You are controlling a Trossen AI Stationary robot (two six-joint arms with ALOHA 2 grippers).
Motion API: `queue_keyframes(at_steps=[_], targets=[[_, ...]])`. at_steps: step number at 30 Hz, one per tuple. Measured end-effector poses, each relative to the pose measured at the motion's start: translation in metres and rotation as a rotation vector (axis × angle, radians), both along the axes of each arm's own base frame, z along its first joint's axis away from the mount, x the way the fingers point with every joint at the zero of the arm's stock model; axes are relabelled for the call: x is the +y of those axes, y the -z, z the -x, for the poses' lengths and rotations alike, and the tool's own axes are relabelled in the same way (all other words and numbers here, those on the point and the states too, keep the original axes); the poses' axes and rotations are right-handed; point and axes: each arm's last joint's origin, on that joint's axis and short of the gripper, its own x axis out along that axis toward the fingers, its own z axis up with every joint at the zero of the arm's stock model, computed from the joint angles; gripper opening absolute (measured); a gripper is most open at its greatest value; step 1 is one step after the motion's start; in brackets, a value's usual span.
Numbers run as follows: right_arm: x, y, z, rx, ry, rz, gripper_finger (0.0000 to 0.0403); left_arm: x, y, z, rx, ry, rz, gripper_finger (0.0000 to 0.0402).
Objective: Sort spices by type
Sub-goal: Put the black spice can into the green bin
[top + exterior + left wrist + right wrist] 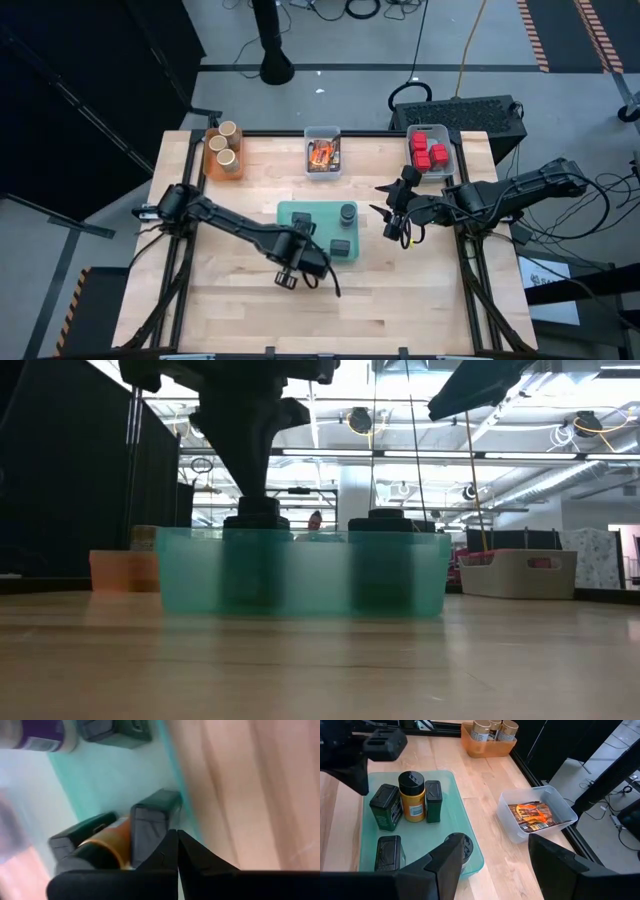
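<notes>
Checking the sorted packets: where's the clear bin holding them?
The clear bin sits at the table's far edge, middle, between the orange bin and the red cubes.

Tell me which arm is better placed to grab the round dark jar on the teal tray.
Likely right: the right gripper is open beside the tray edge nearest the jar; the left gripper is shut.

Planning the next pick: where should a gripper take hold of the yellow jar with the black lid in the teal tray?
By its black lid, coming straight down. The yellow jar stands upright, and dark tins stand close against its body on two sides.
</notes>
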Motion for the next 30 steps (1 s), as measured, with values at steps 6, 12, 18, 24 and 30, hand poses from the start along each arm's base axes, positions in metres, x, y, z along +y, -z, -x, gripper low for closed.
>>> queue_keyframes(at_steps=[6, 12, 18, 24, 30], targets=[[0.000, 0.000, 0.000, 0.001, 0.000, 0.000, 0.0210, -0.002, 0.004, -0.003, -0.001, 0.004, 0.034, 0.0000], [0.000, 0.000, 0.000, 0.001, 0.000, 0.000, 0.0210, -0.002, 0.016, -0.008, 0.012, -0.002, 0.003, 0.0000], [0.000, 0.000, 0.000, 0.001, 0.000, 0.000, 0.0210, -0.001, 0.016, -0.010, -0.004, -0.009, -0.026, 0.0000], [0.000, 0.000, 0.000, 0.002, 0.000, 0.000, 0.0210, 0.003, 0.016, -0.011, -0.022, -0.053, -0.043, 0.0000], [0.000, 0.000, 0.000, 0.001, 0.000, 0.000, 0.0210, 0.010, 0.016, -0.013, -0.046, -0.115, -0.072, 0.0000]])
